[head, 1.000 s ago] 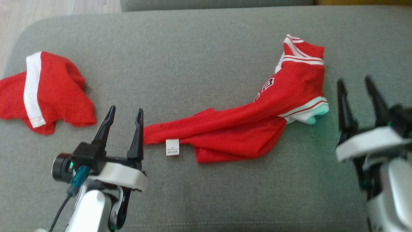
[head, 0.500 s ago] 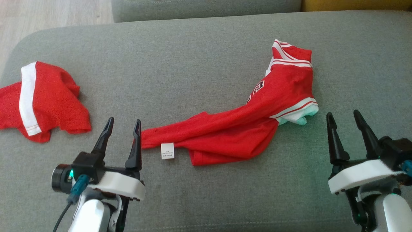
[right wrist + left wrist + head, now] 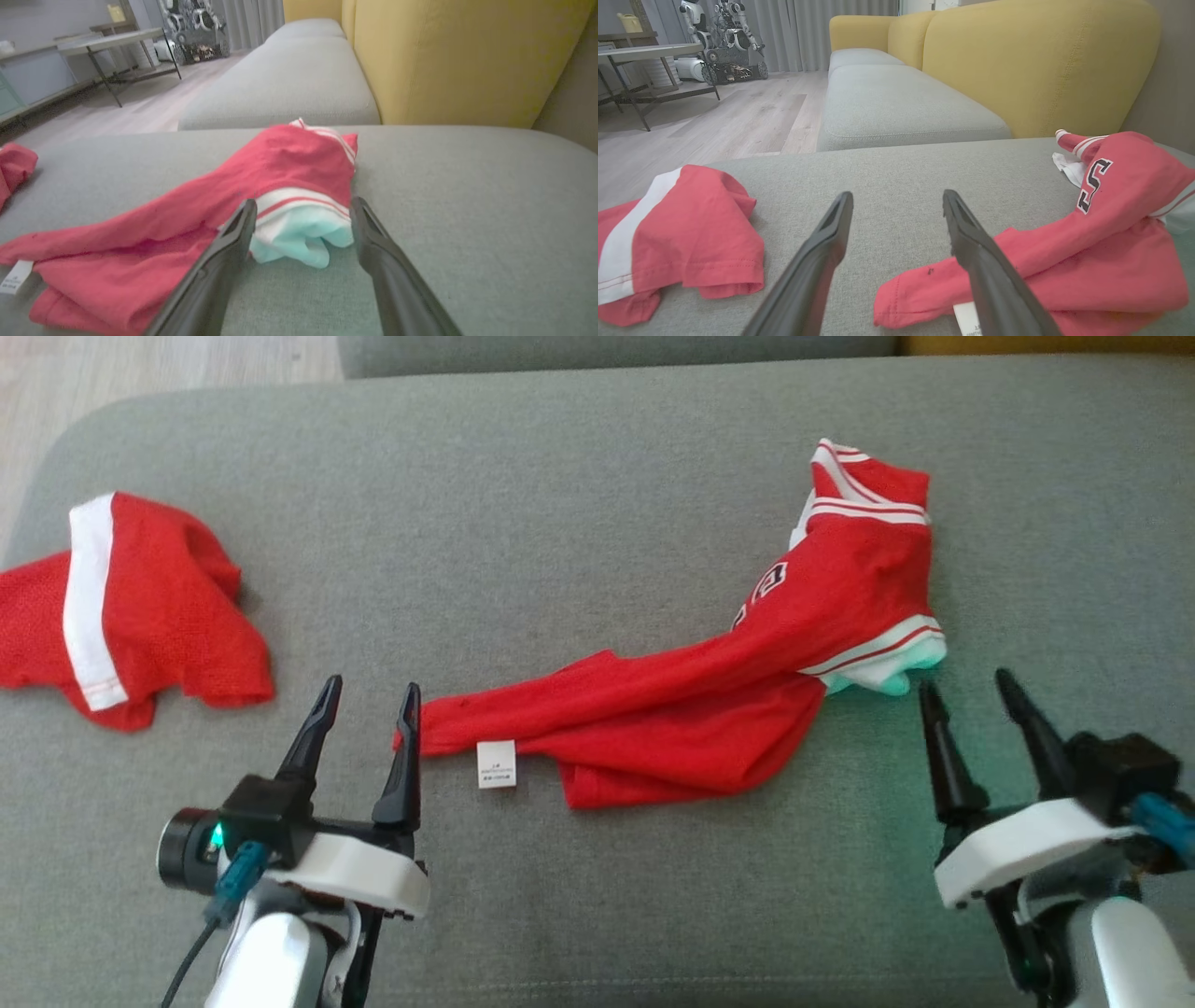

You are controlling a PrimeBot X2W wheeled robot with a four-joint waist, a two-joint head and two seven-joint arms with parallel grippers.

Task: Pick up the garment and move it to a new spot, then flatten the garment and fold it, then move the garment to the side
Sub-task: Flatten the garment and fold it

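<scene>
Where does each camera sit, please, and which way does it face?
Head view: on the head, looking down at the sofa seat; left gripper and right gripper, open.
Left wrist view: low, along its fingers towards the yellow backrest.
Right wrist view: low, along its fingers at the red jersey.
Shared: that red jersey, in all three.

Left gripper [image 3: 372, 687] and right gripper [image 3: 964, 679] both hover with fingers [image 3: 403, 756] spread wide, empty, pointing away from the seat cushion's [image 3: 597, 915] front edge, pale forearms [image 3: 271, 961] below.
</scene>
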